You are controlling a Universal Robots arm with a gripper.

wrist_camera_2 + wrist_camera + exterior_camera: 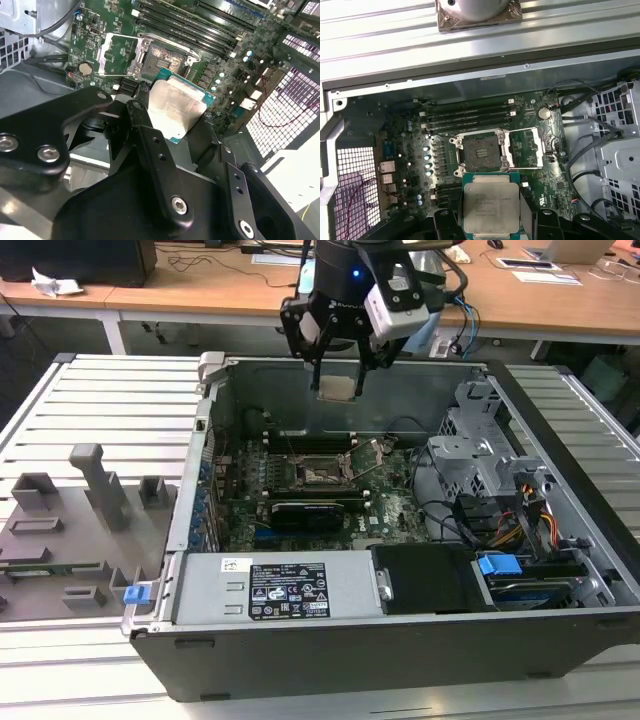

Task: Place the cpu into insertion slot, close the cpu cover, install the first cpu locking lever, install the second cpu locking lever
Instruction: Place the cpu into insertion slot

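**Chip in the air, none of the 4 steps done**

In the upper middle of the exterior view, the pincer (338, 380) is clamped on the chip (337, 391), with 1 finger on each of 2 opposite edges. The chip hangs roughly flat above the open computer case (420, 640), which lies on the ribbed surface (100, 400). It is well clear of the green board (395, 505) below it.

In the first wrist view the socket (482, 152) sits bare, with nothing in its square bed. The cover (527, 147) is swung open and lies beside the socket, on the side away from the row of small silver cylinders. The long memory slots (470, 116) run just beside the socket along another edge. The chip's silvery top faces that camera, and the socket shows unobstructed past its far edge.

We judge that step 1 is under way and not finished: the chip is gripped and carried over the case, but it has not reached the socket. Closing the cover is left to do, since it stands open. We cannot place the 2 thin locking levers with certainty. With the cover open, we take it that neither is latched, so both lever steps are also left.
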